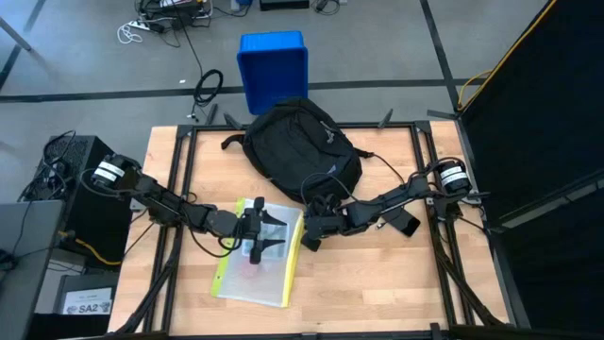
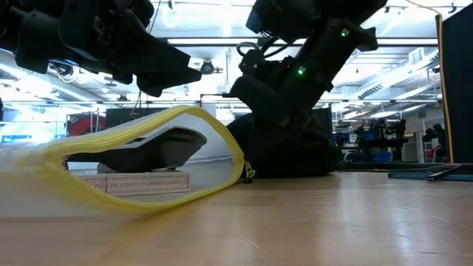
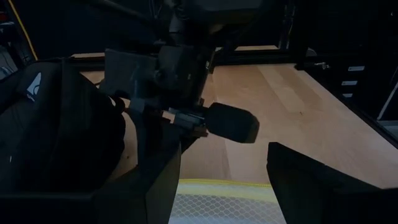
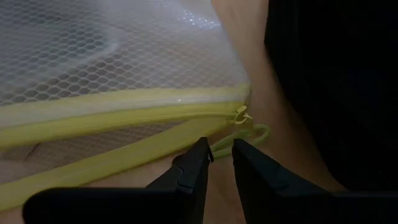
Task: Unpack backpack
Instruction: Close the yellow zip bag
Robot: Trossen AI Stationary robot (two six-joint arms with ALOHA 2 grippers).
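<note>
The backpack [image 1: 300, 142] lies at the upper centre of the table [image 1: 377, 283] in the high view, with a yellow-edged mesh pouch [image 1: 260, 253] already out and lying just below and left of it. The left gripper [image 1: 267, 231] hovers over the pouch with its fingers spread wide and nothing between them. The right gripper [image 4: 219, 157] sits low at the pouch's corner, its fingers nearly together, a narrow gap left, and seemingly nothing held; the yellow zipper pull [image 4: 240, 116] and its cord loop [image 4: 249, 137] lie just ahead of the tips. The likely trouble: if those fingers close short of the loop they will pinch air or only mesh, and a pull would then drag the whole pouch across the wood or back against the backpack. The arms are also close together over the pouch, so a careless lift could knock them. The right wrist and low views show the zipper pull and loop; only the low view shows the pouch bulging over a dark object and a printed card box [image 2: 137, 182]; only the high view shows the blue bin [image 1: 274, 66] beyond the table.
</note>
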